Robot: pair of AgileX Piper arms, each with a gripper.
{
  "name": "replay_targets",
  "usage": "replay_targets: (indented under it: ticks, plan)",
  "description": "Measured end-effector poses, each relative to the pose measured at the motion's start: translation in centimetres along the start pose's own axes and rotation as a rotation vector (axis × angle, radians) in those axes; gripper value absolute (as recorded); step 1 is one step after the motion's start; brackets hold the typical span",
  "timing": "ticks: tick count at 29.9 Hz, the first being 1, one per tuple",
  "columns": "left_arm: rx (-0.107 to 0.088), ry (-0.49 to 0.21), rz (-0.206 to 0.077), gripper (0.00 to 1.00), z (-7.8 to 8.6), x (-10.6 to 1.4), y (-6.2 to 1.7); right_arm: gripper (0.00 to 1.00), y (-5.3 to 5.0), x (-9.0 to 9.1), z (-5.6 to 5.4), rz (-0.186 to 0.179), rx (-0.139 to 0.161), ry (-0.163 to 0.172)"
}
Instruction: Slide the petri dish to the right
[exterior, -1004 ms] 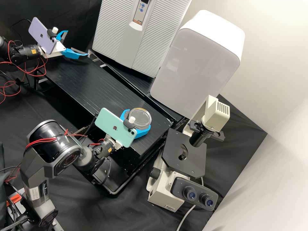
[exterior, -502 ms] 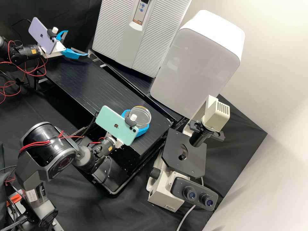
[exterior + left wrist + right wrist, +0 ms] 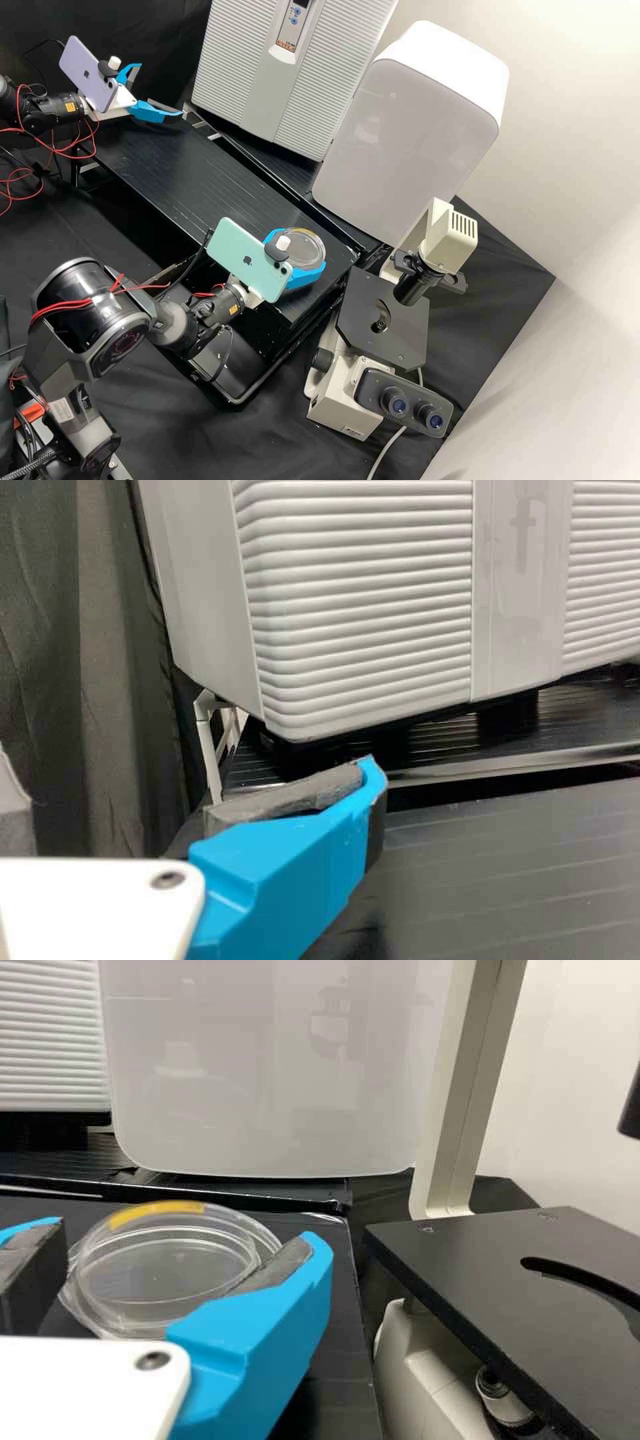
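Plastic, I guess, light and slippery: my right gripper (image 3: 178, 1252) pinches the petri dish (image 3: 165, 1270) by its rim, both sides.

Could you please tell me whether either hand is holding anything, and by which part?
The right hand holds the petri dish by its side wall, pinched from opposite sides. The left hand holds nothing.

In the high view, a mint-green phone (image 3: 245, 259) hides part of the rim of the petri dish (image 3: 307, 244) and much of the right gripper (image 3: 299, 253). In the right wrist view, one blue finger (image 3: 262, 1335) covers the dish's side, and the other is cropped.
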Motion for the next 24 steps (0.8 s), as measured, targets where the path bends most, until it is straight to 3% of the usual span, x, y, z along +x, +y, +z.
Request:
replay_targets:
  ticks: [16,24]
  plan:
    - [0.0,0.0,0.0,1.0,0.0,0.0,0.0,1.0,-0.1,0.0,-0.1,-0.001,-0.003,0.007]
    - [0.0,0.0,0.0,1.0,0.0,0.0,0.0,1.0,-0.8,-1.3,-0.1,-0.028,0.005,0.007]
